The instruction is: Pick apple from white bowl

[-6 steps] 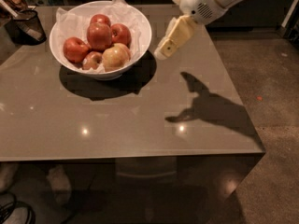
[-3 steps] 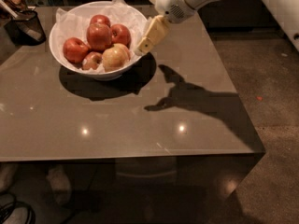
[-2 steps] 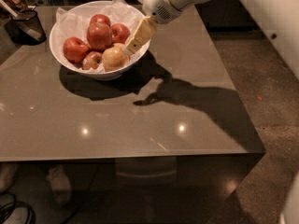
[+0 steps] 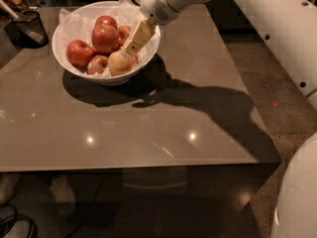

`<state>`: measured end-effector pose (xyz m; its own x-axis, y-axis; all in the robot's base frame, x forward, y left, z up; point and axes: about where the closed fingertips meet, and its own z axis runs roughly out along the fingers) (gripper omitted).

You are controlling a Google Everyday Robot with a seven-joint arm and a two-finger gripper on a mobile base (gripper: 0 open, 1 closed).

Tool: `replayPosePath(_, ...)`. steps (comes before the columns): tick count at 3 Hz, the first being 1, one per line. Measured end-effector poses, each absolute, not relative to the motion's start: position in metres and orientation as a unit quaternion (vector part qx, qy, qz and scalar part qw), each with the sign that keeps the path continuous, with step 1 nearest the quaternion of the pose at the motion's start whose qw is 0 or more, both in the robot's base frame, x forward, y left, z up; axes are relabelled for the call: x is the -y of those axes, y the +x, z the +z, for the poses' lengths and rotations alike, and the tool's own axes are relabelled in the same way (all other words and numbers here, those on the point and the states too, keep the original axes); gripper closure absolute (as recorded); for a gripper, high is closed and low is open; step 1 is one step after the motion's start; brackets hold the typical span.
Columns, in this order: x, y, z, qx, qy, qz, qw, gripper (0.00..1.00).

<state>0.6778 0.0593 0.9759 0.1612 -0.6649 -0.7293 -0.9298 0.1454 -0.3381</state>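
The white bowl (image 4: 113, 77) stands at the table's back left, lined with crumpled white paper. It holds several apples. The biggest, deep red apple (image 4: 104, 37) sits in the middle of the pile. A yellowish-tan apple (image 4: 120, 63) lies at the front right, with smaller red apples (image 4: 80, 52) around. My gripper (image 4: 132, 46) reaches in over the bowl's right rim, pointing down and to the left. Its tip is just above the yellowish-tan apple, a little to the right of the biggest apple. It holds nothing that I can see.
A dark mesh cup (image 4: 29, 28) stands at the far left, beside the bowl. The grey table (image 4: 148, 128) stretches toward me, with its front edge near the bottom. My white arm (image 4: 277, 29) crosses the upper right. Floor lies to the right.
My gripper has moved left, from beside the bowl's right side to over its right rim, above the yellowish-tan apple. The apples and the bowl have not moved.
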Motion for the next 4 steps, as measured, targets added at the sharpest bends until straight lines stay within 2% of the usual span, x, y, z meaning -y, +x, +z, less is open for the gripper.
replayPosePath(2,-0.0594,0.6778,0.9759,-0.628,-0.635,0.157,0.422,0.11)
replayPosePath(3,-0.0595,0.6778,0.9758,-0.628,-0.635,0.157,0.422,0.21)
replayPosePath(4,-0.0595,0.6778,0.9758,-0.628,-0.635,0.157,0.422,0.14)
